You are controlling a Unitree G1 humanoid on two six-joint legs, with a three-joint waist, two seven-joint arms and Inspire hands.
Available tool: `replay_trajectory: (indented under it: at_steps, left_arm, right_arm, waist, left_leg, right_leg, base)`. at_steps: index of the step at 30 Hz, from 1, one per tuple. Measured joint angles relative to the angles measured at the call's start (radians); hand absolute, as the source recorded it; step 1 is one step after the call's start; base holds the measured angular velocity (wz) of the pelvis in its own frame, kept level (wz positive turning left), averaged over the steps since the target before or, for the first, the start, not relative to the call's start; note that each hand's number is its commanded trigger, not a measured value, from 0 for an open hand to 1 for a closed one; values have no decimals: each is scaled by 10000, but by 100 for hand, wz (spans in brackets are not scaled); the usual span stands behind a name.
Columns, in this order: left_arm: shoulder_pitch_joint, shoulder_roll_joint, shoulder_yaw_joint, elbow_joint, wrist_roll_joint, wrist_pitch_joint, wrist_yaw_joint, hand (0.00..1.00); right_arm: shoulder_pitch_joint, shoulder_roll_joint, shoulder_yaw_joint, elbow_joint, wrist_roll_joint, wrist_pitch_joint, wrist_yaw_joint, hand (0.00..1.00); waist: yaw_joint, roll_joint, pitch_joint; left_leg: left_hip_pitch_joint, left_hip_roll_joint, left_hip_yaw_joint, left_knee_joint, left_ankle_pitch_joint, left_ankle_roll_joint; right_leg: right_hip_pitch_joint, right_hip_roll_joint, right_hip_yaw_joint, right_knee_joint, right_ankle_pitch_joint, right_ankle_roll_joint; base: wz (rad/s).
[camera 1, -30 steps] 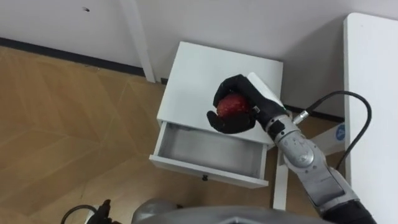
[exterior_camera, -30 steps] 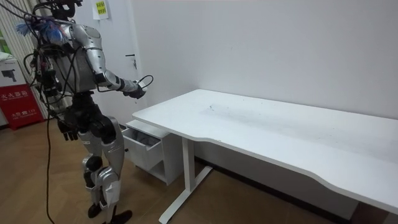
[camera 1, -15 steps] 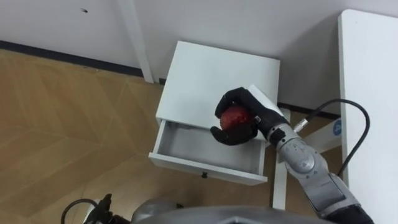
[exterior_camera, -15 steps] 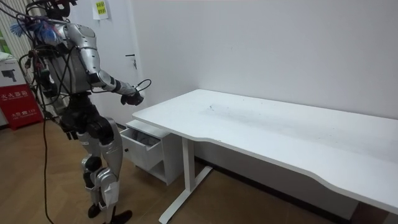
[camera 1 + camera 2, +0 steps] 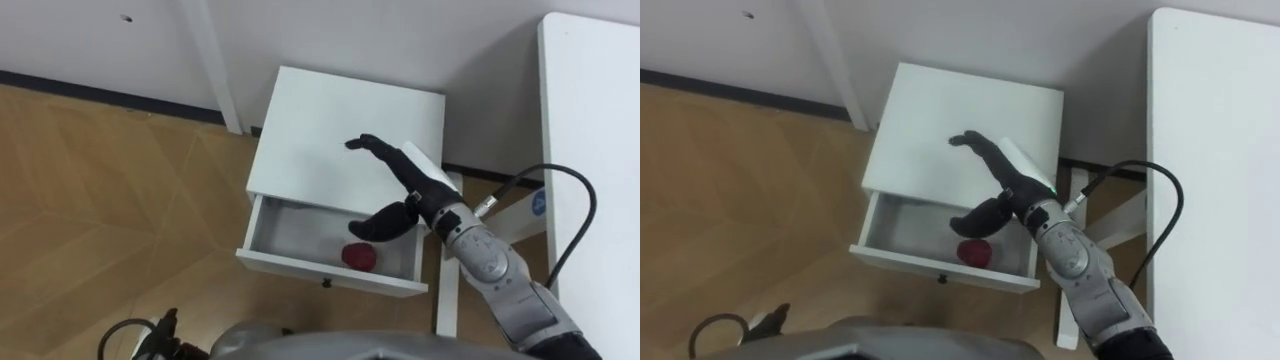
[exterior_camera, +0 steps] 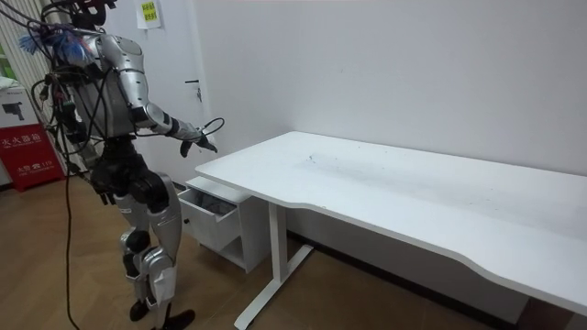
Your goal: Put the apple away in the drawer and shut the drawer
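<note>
Fingers (image 5: pixel 376 149) on my right hand (image 5: pixel 412 188) are spread wide now, and they hold nothing. A moment ago they were curled tight round the apple (image 5: pixel 360 256), up above the open drawer (image 5: pixel 290 232). Then I let go (just a little drop).

Now the apple is down inside the drawer. It is at the right side, close to the front wall, just under my thumb. I can see red against the grey bottom, and nothing is touching it. I cannot tell if it is rolling a bit or lying quiet.

My hand hangs in the air over the drawer and the edge of the cabinet (image 5: pixel 340 125). It touches neither one. I stand in front of the cabinet, next to the end of the desk (image 5: pixel 590 150). My left hand (image 6: pixel 99 194) hangs by my hip.

So I think the first half of the job is done: the apple is put away. The drawer is pulled far out, so the second half is left. I think I need to bring my hand down to the drawer's front and push it in flat. If I push too fast, the apple may roll and bump about, so a slow push seems best.
</note>
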Motion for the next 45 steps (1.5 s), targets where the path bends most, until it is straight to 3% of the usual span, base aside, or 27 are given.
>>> replay_trajectory:
  at_steps: [14, 17, 19, 23, 25, 26, 27, 28, 29, 30, 31, 32, 33, 34, 35, 36, 37, 38, 40, 41, 42, 43, 44, 45]
  left_arm:
    - [84, 0, 9, -113, -6, 0, 39, 0]
    - [133, -13, 84, -155, -6, -30, 45, 0]
    - [161, -18, 161, -36, -135, -60, 205, 0]
    - [482, -45, 552, 35, -145, -54, 324, 0]
    - [555, -83, 649, 45, -194, -47, 371, 0]
    - [570, -147, 816, 91, -201, -23, 375, 0]
    - [564, -161, 818, 96, -201, -8, 383, 0]
    - [542, -161, 818, 106, -201, -5, 389, 0]
    - [405, -120, 818, 172, -210, -24, 406, 0]
    - [322, -35, 858, 172, -221, -28, 433, 0]
    - [304, -15, 889, 172, -204, -33, 444, 0]
    - [224, 30, 903, 223, -213, -48, 439, 0]
    - [80, 66, 929, 414, -208, -23, 421, 0]
    - [-70, 72, 977, 496, -214, 35, 405, 0]
    - [-235, 100, 965, 534, -221, 148, 385, 0]
    - [-312, 161, 979, 533, -208, 281, 322, 0]
    - [-306, 196, 982, 532, -215, 359, 290, 0]
    - [-191, 235, 1009, 504, -213, 522, 200, 0]
    - [66, 221, 1073, 404, -210, 612, 145, 0]
    - [328, 221, 1111, 371, -213, 613, 129, 0]
    - [572, 238, 1162, 380, -207, 606, 128, 0]
    - [736, 282, 1210, 371, -214, 628, 134, 0]
    - [785, 303, 1227, 365, -225, 635, 145, 0]
    - [822, 289, 1178, 362, -310, 663, 192, 0]
  right_arm:
    - [261, 17, -148, 319, 184, -39, -20, 0]
    - [280, 248, -705, 1129, 556, -81, -196, 0]
    - [263, 351, -1224, 2245, 1371, -321, -589, 0]
    - [296, 516, -2207, 4287, 2011, -354, -1207, 0]
    - [326, 504, -2710, 5290, 2082, -334, -1466, 0]
    - [481, 426, -2738, 5331, 1853, -343, -1832, 0]
    - [566, 445, -2919, 5414, 1961, -478, -2002, 0]
    - [529, 485, -3055, 5568, 2023, -486, -2070, 0]
    - [546, 501, -3316, 5974, 2133, -480, -2276, 0]
    - [640, 440, -3500, 6200, 2128, -487, -2522, 0]
    - [648, 400, -3615, 6268, 2137, -524, -2609, 0]
    - [599, 368, -4002, 6459, 2325, -681, -2685, 0]
    - [468, 202, -4040, 6690, 2470, -825, -2867, 0]
    - [488, 91, -4051, 6872, 2642, -915, -2877, 0]
    - [544, -75, -4060, 7326, 2964, -895, -2878, 0]
    - [568, -139, -4037, 7817, 3129, -645, -2878, 0]
    - [645, -142, -3984, 8055, 3200, -450, -2874, 0]
    - [846, -114, -3846, 8436, 3445, -24, -2812, 0]
    - [1005, -62, -3777, 8685, 3648, 524, -2764, 0]
    - [992, -59, -3770, 8738, 3648, 741, -2748, 0]
    - [952, -56, -3766, 8814, 3596, 810, -2753, 0]
    - [921, -5, -3775, 8877, 3510, 846, -2753, 0]
    - [919, 29, -3775, 8883, 3502, 851, -2752, 0]
    - [883, 62, -3774, 8882, 3524, 850, -2752, 0]
  waist:
    - [-32, 35, 22]
    - [-51, 35, 20]
    - [-139, 57, 11]
    - [-343, 187, 18]
    - [-515, 258, -44]
    - [-608, 372, -27]
    - [-728, 479, -56]
    - [-786, 540, -73]
    - [-880, 624, -64]
    - [-1021, 557, -85]
    - [-1141, 567, -90]
    - [-1278, 715, -98]
    - [-1280, 901, -64]
    - [-1326, 1022, -19]
    - [-1470, 1329, -4]
    - [-1601, 1429, 48]
    - [-1647, 1453, 66]
    - [-1696, 1419, 118]
    - [-1707, 1502, 118]
    - [-1697, 1503, 120]
    - [-1668, 1454, 132]
    - [-1637, 1260, 119]
    - [-1605, 1164, 105]
    - [-1474, 1023, 63]
  left_leg:
    - [-2, -1, 6, 7, 0, 1]
    - [8, -3, 21, 12, -1, 1]
    - [62, -3, 14, 13, -1, 1]
    - [307, 5, 73, -23, -33, 30]
    - [233, -3, 146, 73, -118, 65]
    - [112, -28, 187, 291, -226, 117]
    - [86, -11, 199, 396, -334, 199]
    - [107, -3, 182, 428, -356, 230]
    - [191, -47, 101, 553, -397, 358]
    - [284, -251, 116, 889, -538, 561]
    - [290, -293, 91, 1112, -615, 662]
    - [92, -248, 60, 1580, -837, 853]
    - [-233, -89, 112, 2066, -1031, 924]
    - [-395, 38, 71, 2267, -1079, 948]
    - [-662, 212, -179, 2586, -1109, 973]
    - [-791, 271, -280, 2717, -1149, 1038]
    - [-792, 272, -308, 2766, -1172, 1061]
    - [-755, 281, -357, 2821, -1228, 1108]
    - [-723, 242, -327, 2830, -1324, 1113]
    - [-704, 150, -212, 2749, -1324, 1096]
    - [-641, -12, -134, 2609, -1295, 1007]
    - [-515, -244, -76, 2327, -1203, 835]
    - [-459, -353, -44, 2140, -1138, 713]
    - [-276, -496, 15, 1609, -918, 340]
  right_leg:
    - [15, 0, 10, -1, 0, 0]
    - [18, -6, 10, -3, 0, 0]
    - [56, -12, 47, 0, 0, 0]
    - [192, -67, 232, 17, -4, 6]
    - [167, -128, 190, 177, -81, 132]
    - [-30, -215, 125, 653, -188, 295]
    - [-467, -338, 98, 1744, -289, 453]
    - [-818, -442, 47, 2586, -326, 470]
    - [-1775, -844, 51, 4807, -223, 385]
    - [-2900, -1299, 509, 7056, 556, 285]
    - [-3521, -1401, 859, 8062, 1314, 307]
    - [-4903, -1307, 1570, 10315, 2255, 379]
    - [-6380, -959, 1990, 13342, 1794, 138]
    - [-7088, -796, 2031, 14787, 1502, 64]
    - [-8210, -610, 1909, 16891, 993, 52]
    - [-9042, -562, 1975, 18100, 629, 67]
    - [-9304, -556, 2029, 18412, 506, 81]
    - [-9497, -520, 2135, 18525, 373, 112]
    - [-9095, -538, 2408, 17615, 363, 140]
    - [-8339, -661, 2576, 15973, 384, 204]
    - [-7190, -871, 2526, 13553, 348, 353]
    - [-5798, -1099, 2304, 10733, 311, 437]
    - [-5107, -1166, 2151, 9384, 294, 458]
    - [-3946, -1028, 1987, 7015, 235, 497]
  base:
    - [0]
    - [0]
    - [0]
    - [-3]
    - [-5]
    - [0]
    - [4]
    - [16]
    - [33]
    - [36]
    - [25]
    - [-10]
    - [-15]
    - [0]
    - [39]
    - [42]
    - [31]
    - [16]
    - [1]
    - [-16]
    - [-17]
    - [-11]
    - [-15]
    - [-18]
